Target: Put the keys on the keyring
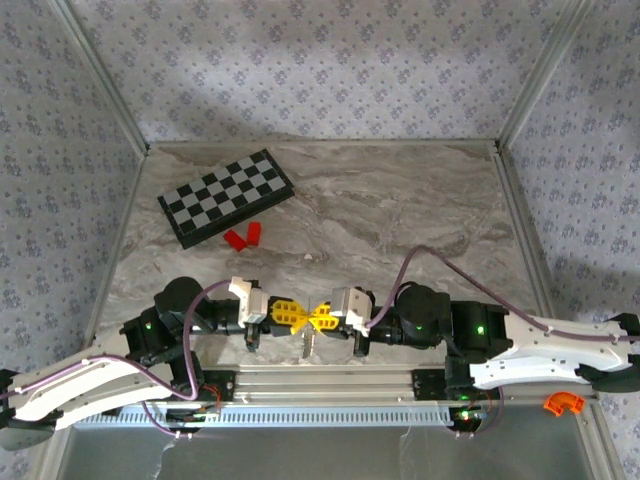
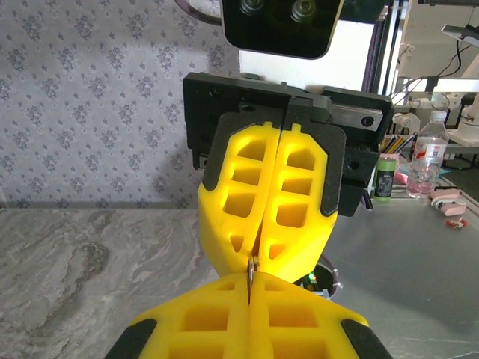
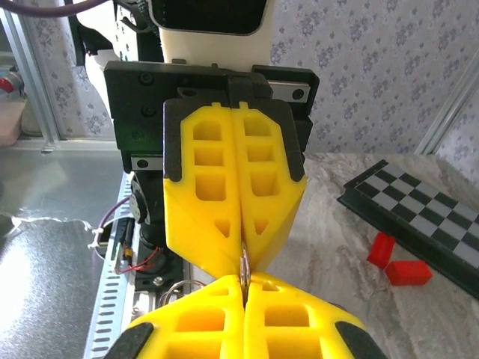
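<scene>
My left gripper (image 1: 299, 316) and right gripper (image 1: 313, 319) meet tip to tip high over the table's near edge, both shut. Pinched between the two pairs of tips is a thin silvery metal edge, the keyring (image 3: 244, 263), seen edge-on. In the left wrist view it shows as a sliver (image 2: 252, 268) between my left gripper (image 2: 251, 284) and the right gripper's fingers (image 2: 299, 194). Thin silvery wire loops (image 3: 174, 289) hang to the lower left of my right gripper (image 3: 244, 283). A small grey piece (image 1: 307, 345) dangles below the tips; I cannot tell whether it is the keys.
A folded chessboard (image 1: 226, 196) lies at the back left with two red blocks (image 1: 243, 236) just in front of it. A metal rail (image 1: 320, 382) runs along the near edge between the arm bases. An orange clip (image 1: 563, 402) sits at the near right.
</scene>
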